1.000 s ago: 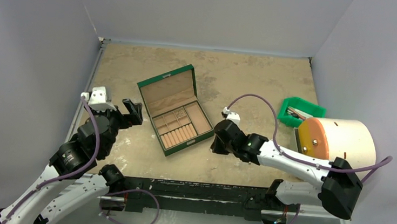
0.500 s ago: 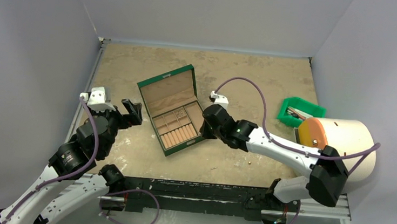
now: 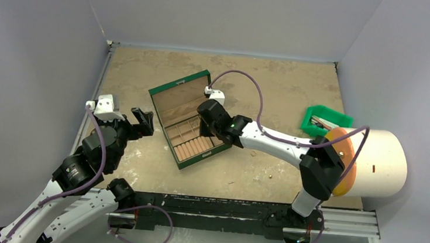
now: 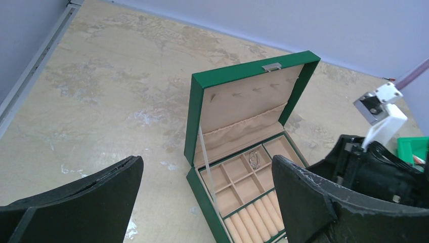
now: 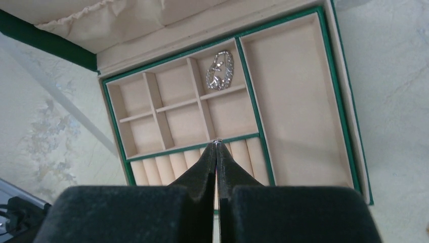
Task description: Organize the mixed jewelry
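The right end effector point(image 5: 216, 148) hangs over the open green box point(image 3: 180, 99), tips pressed together on what looks like a tiny silver piece point(image 5: 217, 141). A wire hoop point(image 5: 220, 71) lies in a back compartment. The left end effector point(image 3: 144, 122) is spread, holding nothing. Released above the divider point(image 5: 238, 136), the piece may bounce into the ring rolls point(image 5: 177, 164) or slip out early.

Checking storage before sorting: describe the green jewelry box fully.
The green jewelry box sits on the table, lid open, silver clasp on its edge. Tan lining: a gathered lid pocket, square compartments, one long compartment, a row of ring rolls. One silver piece lies in a square compartment. The shut right gripper hangs over the rolls.
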`<state>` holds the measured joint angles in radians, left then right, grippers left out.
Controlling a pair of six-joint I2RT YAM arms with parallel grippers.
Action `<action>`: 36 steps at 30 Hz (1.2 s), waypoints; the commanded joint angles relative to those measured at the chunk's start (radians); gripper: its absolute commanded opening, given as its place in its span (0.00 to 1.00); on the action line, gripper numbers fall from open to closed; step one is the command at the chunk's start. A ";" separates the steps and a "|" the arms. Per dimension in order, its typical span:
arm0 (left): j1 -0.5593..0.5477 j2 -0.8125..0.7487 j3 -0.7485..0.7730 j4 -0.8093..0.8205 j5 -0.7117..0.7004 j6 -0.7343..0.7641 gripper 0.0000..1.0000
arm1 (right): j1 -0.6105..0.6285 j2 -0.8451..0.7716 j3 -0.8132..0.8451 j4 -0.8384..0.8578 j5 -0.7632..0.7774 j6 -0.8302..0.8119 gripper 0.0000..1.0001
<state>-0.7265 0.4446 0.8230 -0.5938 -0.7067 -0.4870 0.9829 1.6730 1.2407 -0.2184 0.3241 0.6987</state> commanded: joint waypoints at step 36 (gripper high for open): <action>0.004 -0.007 0.035 0.026 0.004 -0.001 0.99 | -0.039 0.164 0.111 0.050 -0.042 0.020 0.22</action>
<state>-0.7265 0.4442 0.8230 -0.5938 -0.7067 -0.4870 0.9478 1.8767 1.3418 -0.1925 0.2745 0.7052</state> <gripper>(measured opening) 0.988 0.202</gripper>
